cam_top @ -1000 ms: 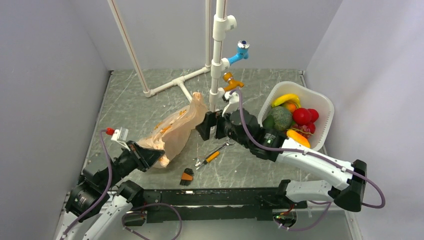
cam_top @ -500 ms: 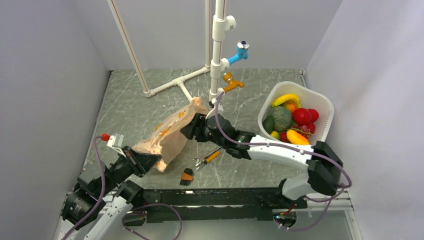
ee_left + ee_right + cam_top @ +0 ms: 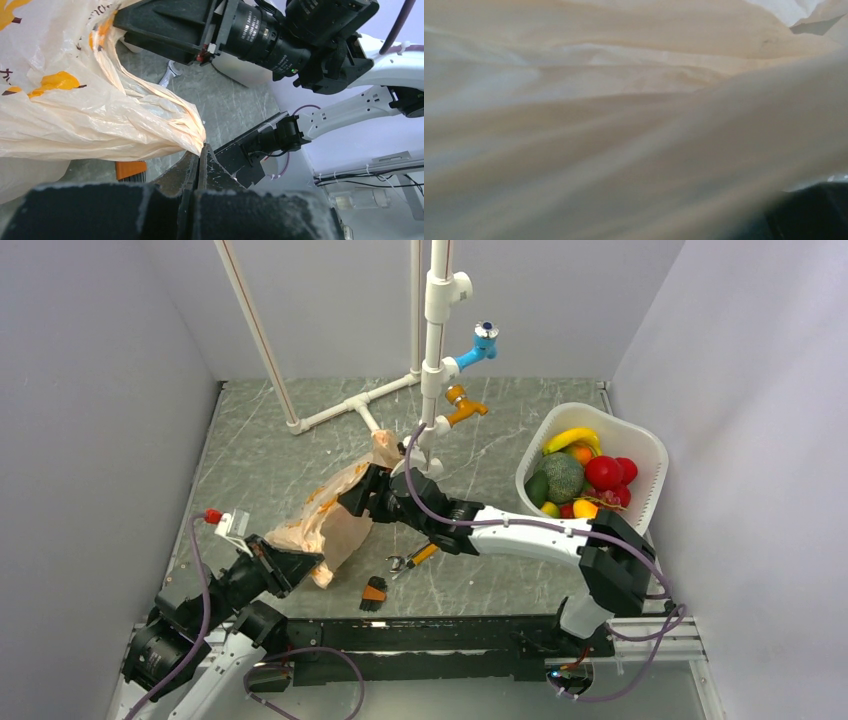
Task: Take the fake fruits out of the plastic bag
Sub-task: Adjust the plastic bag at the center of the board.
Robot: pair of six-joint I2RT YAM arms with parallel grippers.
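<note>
Crinkled peach plastic bag (image 3: 322, 522) lies on the table (image 3: 260, 445), at 9 o'clock from centre. The left gripper (image 3: 200, 152), jaws closed, pinches its 6 o'clock corner. The right gripper (image 3: 360, 496) sits at its 2 o'clock end, with the jaws partly open and whether they are closing unclear. At 3 o'clock, a white basket (image 3: 645, 445) holds a red fruit (image 3: 603, 472).

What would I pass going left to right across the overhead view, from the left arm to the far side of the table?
left arm's fingers pinching a corner of the plastic bag → plastic bag → small brush → wrench → white basket
</note>
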